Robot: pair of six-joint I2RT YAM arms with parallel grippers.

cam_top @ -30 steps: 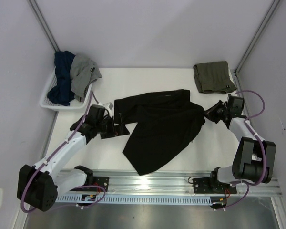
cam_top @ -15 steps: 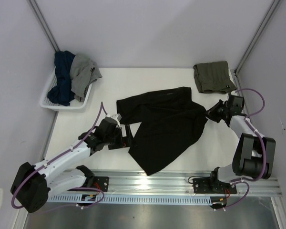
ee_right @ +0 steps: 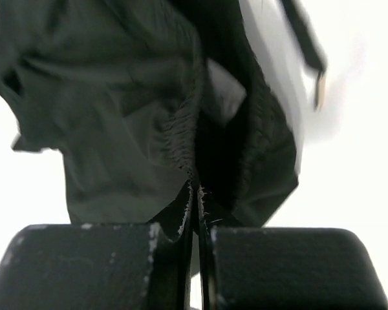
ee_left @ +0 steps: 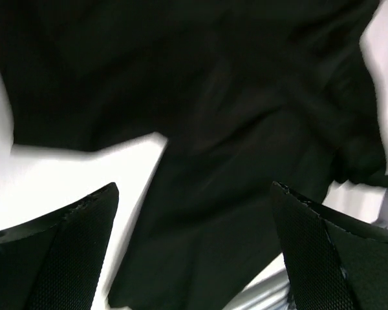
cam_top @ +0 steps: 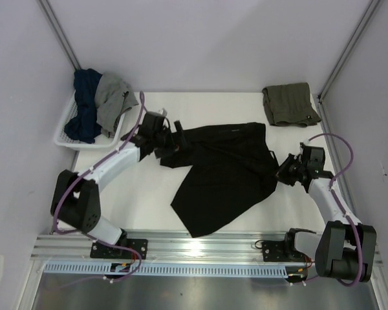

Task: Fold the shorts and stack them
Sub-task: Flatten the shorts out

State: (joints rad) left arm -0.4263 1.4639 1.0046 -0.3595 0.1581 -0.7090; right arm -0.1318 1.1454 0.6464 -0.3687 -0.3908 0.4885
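A: Basket first, what's in it?
B: White basket (cam_top: pixel 62 138) at the far-left corner of the surface (cam_top: pixel 142 194). Navy garment (cam_top: pixel 84 110) + grey garment (cam_top: pixel 113 97) heaped inside, both hanging over the rim. Can't tell what kind of clothes they are

A: & the shorts?
B: Black shorts (cam_top: pixel 223 174) lie crumpled mid-surface, one leg running twd the near edge. Olive-green shorts (cam_top: pixel 290 104) sit folded at the far-right corner, apart from the black pair, touching neither pincer

A: Left pincer?
B: Left pincer (cam_top: pixel 171 139) is over the black pair's far-left end, jaws spread wide, nothing btwn them. Wrist cam: both fingers (ee_left: pixel 58 252) frame black cloth below, w/ a wedge of bare surface showing btwn the folds. Can't tell if the tips touch the cloth

A: Right one?
B: Right pincer (cam_top: pixel 281 169) is at the black pair's right edge, clenched on it. Its wrist cam shows the jaws squeezed together on a bunched bit of the gathered waistband, rest of the cloth spreading out beyond the tips
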